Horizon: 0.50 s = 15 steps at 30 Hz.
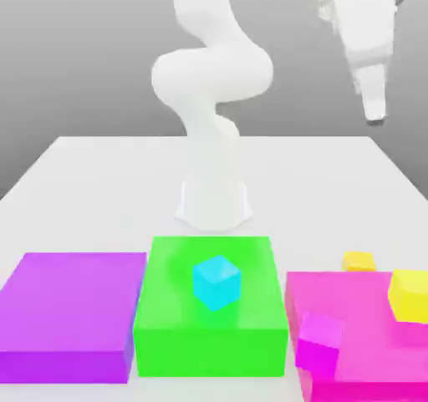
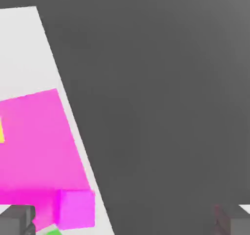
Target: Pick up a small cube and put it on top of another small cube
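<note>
Grey, featureless backdrop; white table (image 1: 100, 166) carried the arm's base and three flat coloured blocks in a row along its near edge. In the exterior view: purple block (image 1: 71, 312) at that view's left, green block (image 1: 209, 308) in the middle, pink block (image 1: 368, 333) at that view's right.

The pincer (image 1: 374, 112) hung high above the table, toward the exterior view's right, pointing down, well clear of every object. In the hand view its two dark fingertips (image 2: 17, 219) sat far apart at opposite sides of the frame; the pincer was spread as wide as it goes, with nothing between the fingers and nothing held.

The small golden-yellow cube (image 1: 359, 261) sat at the far edge of the pink block, well below the pincer and slightly nearer the camera, not touched by it.

Other items noted:
- Cyan cube (image 1: 217, 281) rested on top of the green block, far below the pincer and off toward the exterior view's left of it.
- Paler lemon-yellow cube (image 1: 410, 294) sat on the pink block, well below the pincer, near the exterior view's right edge.
- Magenta cube (image 1: 320, 342) stood at the pink block's near corner, well below the pincer; in the hand view it appeared close to one fingertip.
</note>
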Tool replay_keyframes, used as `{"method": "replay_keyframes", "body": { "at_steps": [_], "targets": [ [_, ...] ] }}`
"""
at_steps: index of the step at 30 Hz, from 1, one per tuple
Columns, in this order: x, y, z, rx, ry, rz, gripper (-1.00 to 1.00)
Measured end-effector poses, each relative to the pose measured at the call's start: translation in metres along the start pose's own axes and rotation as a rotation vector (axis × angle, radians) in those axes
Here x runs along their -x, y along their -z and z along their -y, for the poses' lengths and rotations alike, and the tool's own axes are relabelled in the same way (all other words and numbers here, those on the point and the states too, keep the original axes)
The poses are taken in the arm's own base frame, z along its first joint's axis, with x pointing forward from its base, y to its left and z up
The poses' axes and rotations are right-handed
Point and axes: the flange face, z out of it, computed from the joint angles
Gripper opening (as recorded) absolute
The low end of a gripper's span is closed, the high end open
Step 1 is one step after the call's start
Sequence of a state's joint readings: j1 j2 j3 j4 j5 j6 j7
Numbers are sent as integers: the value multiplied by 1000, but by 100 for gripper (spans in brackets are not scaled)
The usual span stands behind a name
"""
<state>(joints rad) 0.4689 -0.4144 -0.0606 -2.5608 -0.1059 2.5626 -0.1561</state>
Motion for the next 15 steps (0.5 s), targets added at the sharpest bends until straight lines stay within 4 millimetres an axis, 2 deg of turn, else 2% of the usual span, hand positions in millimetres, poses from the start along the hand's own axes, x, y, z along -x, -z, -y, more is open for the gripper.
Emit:
{"method": "replay_keyframes", "body": {
  "at_steps": [7, 15],
  "targets": [
    [24, -66, 61, -83, 419, 84, 0],
    [72, -126, 128, -203, 900, 156, 0]
  ]
}}
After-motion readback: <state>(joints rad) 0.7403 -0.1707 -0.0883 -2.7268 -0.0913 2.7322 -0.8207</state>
